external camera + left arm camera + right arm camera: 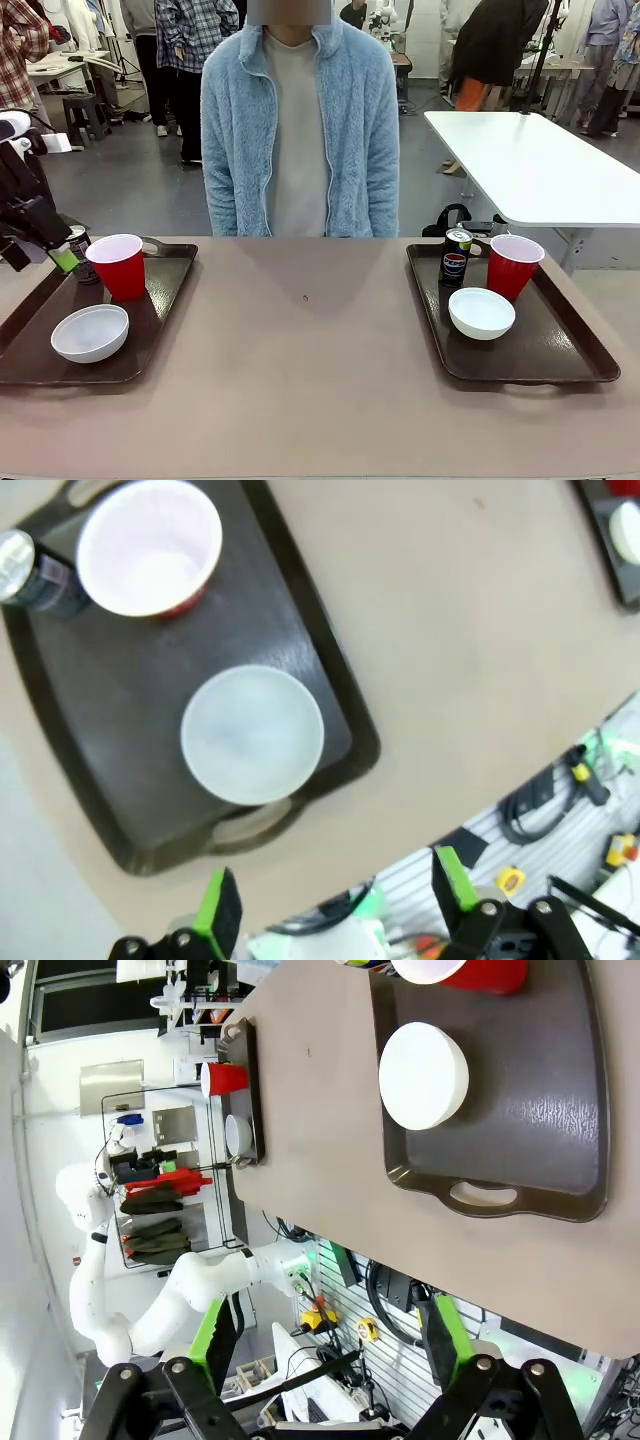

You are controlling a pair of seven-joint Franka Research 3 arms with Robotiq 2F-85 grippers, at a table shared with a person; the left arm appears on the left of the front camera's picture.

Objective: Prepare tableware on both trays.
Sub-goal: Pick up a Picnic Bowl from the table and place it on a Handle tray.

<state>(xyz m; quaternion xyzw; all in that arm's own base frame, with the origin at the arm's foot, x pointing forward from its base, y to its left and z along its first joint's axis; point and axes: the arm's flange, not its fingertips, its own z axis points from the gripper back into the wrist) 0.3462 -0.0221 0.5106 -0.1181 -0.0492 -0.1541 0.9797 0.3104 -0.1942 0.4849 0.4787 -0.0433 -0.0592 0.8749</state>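
Nearest the front camera, we find a white bowl (pixel 90 333) on the left tray (pixel 30 350), toward its near edge; behind the bowl stand a red cup (pixel 120 266) and, at the tray's far left corner, a dark can (pixel 80 250). We read this grouping as a finished setting. The right tray (pixel 560 350) mirrors it with bowl (pixel 481 312), cup (pixel 514 266) and blue-labelled can (pixel 456 256). Our left gripper (pixel 62 258) hangs released beside the dark can; the right gripper (pixel 330 1345) is spread, empty, off the right tray's near end.
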